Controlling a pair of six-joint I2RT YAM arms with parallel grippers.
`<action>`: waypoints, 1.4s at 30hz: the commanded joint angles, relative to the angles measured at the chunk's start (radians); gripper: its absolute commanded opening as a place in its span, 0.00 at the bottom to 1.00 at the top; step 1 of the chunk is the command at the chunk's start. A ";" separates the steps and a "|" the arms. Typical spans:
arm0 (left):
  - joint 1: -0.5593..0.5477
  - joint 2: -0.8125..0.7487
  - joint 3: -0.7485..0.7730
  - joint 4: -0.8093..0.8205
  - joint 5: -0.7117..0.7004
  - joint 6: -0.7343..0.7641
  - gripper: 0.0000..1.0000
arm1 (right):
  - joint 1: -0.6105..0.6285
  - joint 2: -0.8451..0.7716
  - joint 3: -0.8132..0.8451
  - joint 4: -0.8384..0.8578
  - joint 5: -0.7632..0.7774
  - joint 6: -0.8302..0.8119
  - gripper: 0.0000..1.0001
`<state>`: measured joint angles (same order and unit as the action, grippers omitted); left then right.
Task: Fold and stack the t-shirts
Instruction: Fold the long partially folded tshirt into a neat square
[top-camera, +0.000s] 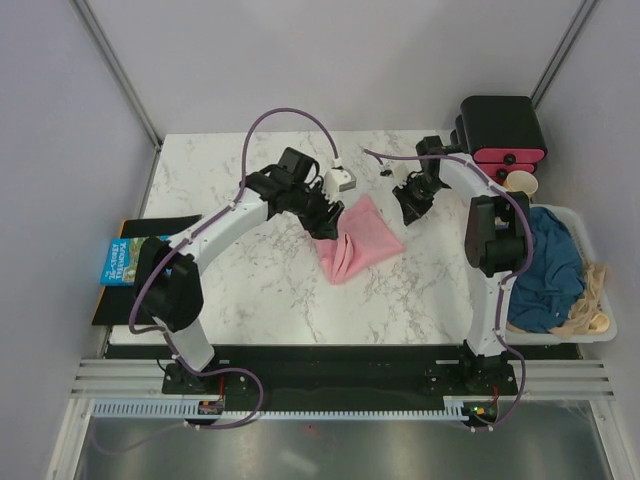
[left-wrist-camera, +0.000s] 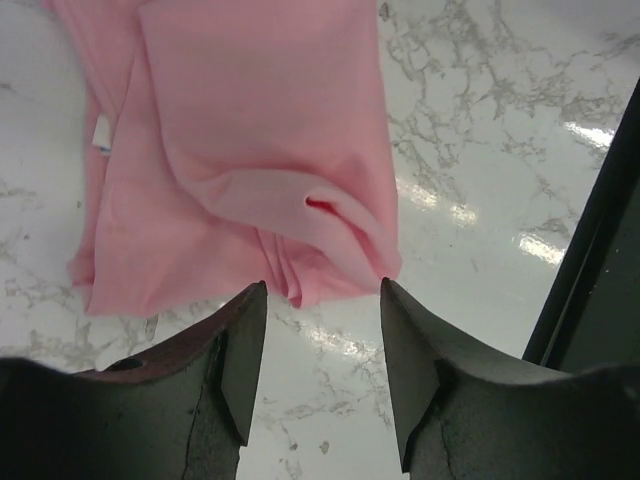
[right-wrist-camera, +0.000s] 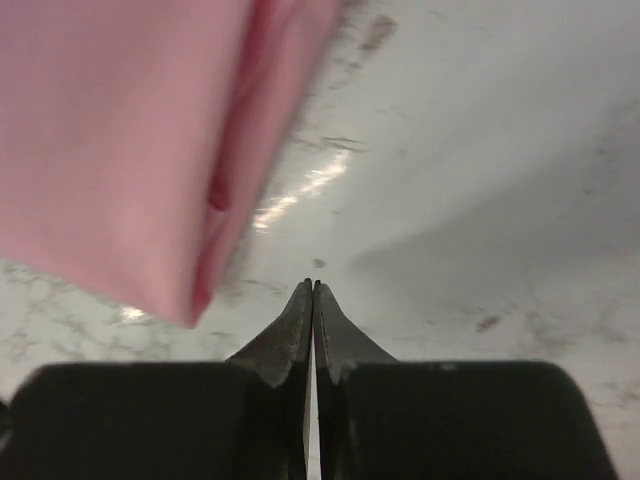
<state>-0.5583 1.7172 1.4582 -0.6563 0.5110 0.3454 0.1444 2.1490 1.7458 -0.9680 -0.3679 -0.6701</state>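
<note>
Both arms are bolted at the near edge of the marble table. The left arm leans far and to the right, stretched low over the slab. Its left gripper points down at the far-left edge of the pink t-shirt, jaws apart with only bare marble between them. The cloth lies just beyond the fingertips, and I cannot tell whether it touches them. The right arm stands nearly upright from its base, bends at the elbow, then reaches far and left. The right gripper is pressed together with nothing between its fingers, hanging over bare table just right of the shirt's far corner. The pink t-shirt sits right of the table's centre, folded into a rough block with loose folds bunched along its near edge. In the right wrist view it is a blurred pink mass cut off at the upper left. The dark teal-blue t-shirt lies crumpled in a white bin at the table's right side, partly hidden by the right arm, with a pale tangle I cannot make out beside it. A blue book lies off the left edge. At the far right stands a black box with a pink front.
</note>
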 joint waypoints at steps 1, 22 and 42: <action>-0.032 0.079 0.099 -0.025 0.037 -0.036 0.57 | 0.024 0.000 0.109 -0.215 -0.327 -0.077 0.05; -0.058 0.202 0.192 -0.026 -0.115 -0.037 0.61 | -0.037 -0.008 0.112 -0.222 -0.431 -0.088 0.45; -0.081 0.240 0.194 -0.031 -0.111 -0.051 0.54 | -0.037 -0.023 0.104 -0.172 -0.421 -0.037 0.45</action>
<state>-0.6319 1.9244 1.6112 -0.6830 0.4015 0.3286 0.1055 2.1582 1.8423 -1.1660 -0.7513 -0.7132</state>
